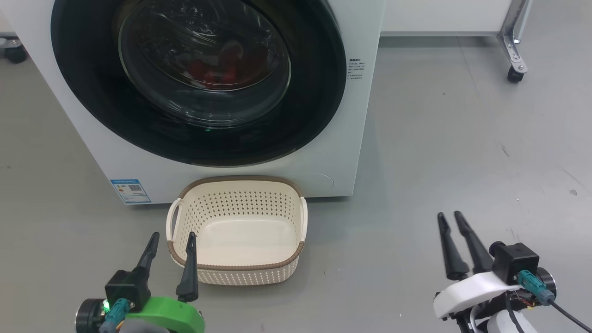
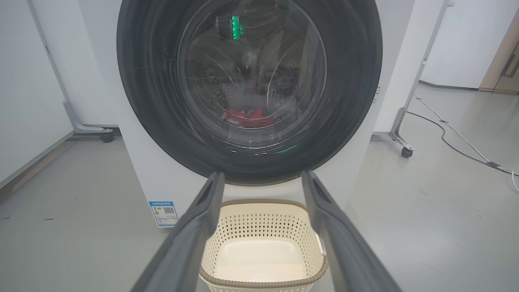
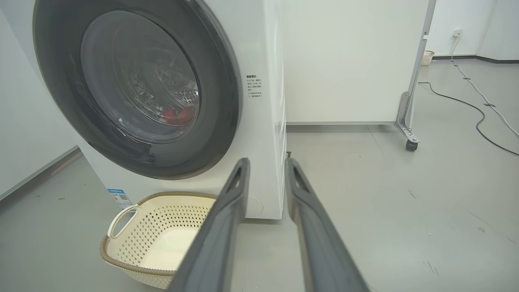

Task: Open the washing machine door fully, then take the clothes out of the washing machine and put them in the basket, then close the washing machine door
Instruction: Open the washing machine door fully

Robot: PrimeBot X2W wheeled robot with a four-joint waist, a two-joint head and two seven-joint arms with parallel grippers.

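The door (image 1: 199, 138) is shut, the clothes (image 1: 217, 69) behind it, the basket (image 1: 240, 179) just nearer. The left gripper (image 1: 173, 235) gapes wide, the right gripper (image 1: 449, 215) narrower, both empty.

Head cam high, wrists low, all facing washer (image 1: 358, 138).
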